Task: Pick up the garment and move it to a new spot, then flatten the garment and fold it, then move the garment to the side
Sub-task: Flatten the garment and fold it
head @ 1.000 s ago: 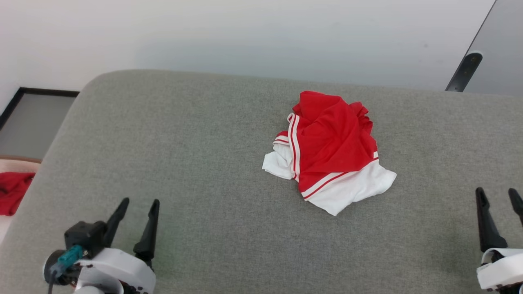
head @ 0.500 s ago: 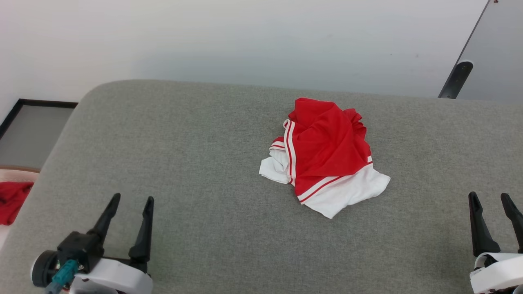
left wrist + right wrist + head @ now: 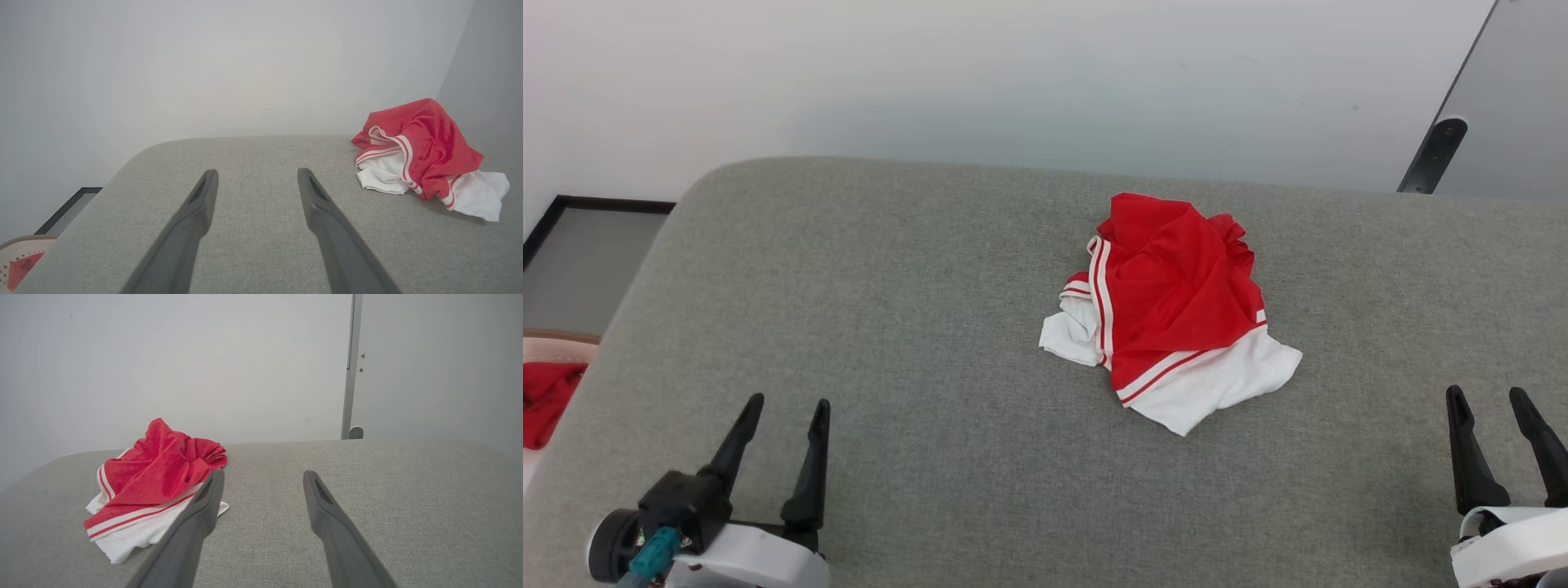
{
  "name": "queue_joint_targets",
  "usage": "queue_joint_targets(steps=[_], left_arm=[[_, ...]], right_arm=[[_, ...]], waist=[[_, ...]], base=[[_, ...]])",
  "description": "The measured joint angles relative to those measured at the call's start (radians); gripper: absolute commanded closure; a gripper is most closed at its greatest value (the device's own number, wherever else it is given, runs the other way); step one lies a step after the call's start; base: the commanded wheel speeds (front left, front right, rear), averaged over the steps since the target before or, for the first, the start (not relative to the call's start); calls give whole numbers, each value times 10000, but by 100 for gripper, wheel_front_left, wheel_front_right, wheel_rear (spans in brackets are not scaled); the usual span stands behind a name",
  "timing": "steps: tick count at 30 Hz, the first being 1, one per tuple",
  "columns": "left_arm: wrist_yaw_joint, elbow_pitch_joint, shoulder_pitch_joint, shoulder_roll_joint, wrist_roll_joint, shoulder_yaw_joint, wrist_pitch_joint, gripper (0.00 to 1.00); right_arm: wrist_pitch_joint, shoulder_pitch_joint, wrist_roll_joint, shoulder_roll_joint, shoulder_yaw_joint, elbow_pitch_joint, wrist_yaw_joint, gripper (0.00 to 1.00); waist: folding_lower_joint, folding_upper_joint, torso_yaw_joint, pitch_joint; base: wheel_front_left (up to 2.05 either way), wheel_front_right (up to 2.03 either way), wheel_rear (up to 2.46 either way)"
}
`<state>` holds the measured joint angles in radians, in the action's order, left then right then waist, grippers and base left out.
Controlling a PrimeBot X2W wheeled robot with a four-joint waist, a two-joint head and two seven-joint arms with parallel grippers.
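I see my left pincer (image 3: 789, 400) and right pincer (image 3: 1485, 391) spread wide, empty; the crumpled red-and-white T-shirt (image 3: 1176, 302) lies on the grey table (image 3: 915, 327), apart from both.

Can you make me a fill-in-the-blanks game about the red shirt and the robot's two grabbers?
1. The garment is red and ____.
2. It lies crumpled on a big ____ table.
3. The left gripper and the right gripper are both ____, holding nothing.
Missing words: white; gray; open.
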<state>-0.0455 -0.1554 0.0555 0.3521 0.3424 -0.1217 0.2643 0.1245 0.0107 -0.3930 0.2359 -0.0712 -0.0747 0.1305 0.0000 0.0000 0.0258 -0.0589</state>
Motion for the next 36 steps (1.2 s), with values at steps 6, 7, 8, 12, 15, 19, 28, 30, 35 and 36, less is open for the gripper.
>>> queue_joint_targets(steps=[6, 7, 8, 12, 15, 19, 28, 30, 35, 36], left_arm=[[-73, 27, -21, -130, -113, 29, 0, 0], [-75, 44, -21, -159, -121, 40, -2, 0], [-77, 63, -20, -188, -155, 52, 0, 0], [-75, 138, -59, -483, -161, 82, 0, 0], [-75, 136, -160, -757, -150, 82, 0, 0], [-136, 113, -156, -1072, -150, 130, 0, 0], [-430, -121, 331, -1810, -268, 94, 0, 0], [-512, -213, 467, -2002, -339, 81, 0, 0], [-669, -420, 834, -2345, -453, 105, 0, 0], [-690, -449, 892, -2408, -460, 138, 0, 0]], right_arm=[[17, 1, 0, -21, 21, -17, 0, 0], [15, 4, 0, -21, 54, -21, 0, 0], [12, 10, 0, -13, 100, -29, 0, 0], [-349, 173, 153, 372, 677, -40, 0, 0], [-1231, 397, 255, 1239, 1812, -40, 0, 0], [-2694, 986, 104, 2840, 3730, 132, 4, 0], [-4493, 4042, -1197, 5887, 7674, 708, 6, 0], [-4652, 4786, -1373, 6347, 8450, 629, 6, 0], [-4771, 6161, -1687, 6899, 10153, 199, 6, 0], [-4767, 6379, -1787, 6959, 10439, 96, 6, 0]], waist=[[0, 0, 53, -26], [0, 0, 67, -38], [0, 0, 86, -50], [0, 0, 189, -114], [0, 0, 322, -196], [0, 0, 555, -376], [0, 0, 1158, -1203], [0, 0, 1310, -1420], [0, 0, 1744, -1892], [0, 0, 1834, -1976]], base=[[0, 0, 0], [0, 0, 0], [0, 0, 0], [0, 0, 0], [0, 0, 0], [0, 0, 0], [0, 0, 0], [0, 0, 0], [0, 0, 0], [0, 0, 0]])
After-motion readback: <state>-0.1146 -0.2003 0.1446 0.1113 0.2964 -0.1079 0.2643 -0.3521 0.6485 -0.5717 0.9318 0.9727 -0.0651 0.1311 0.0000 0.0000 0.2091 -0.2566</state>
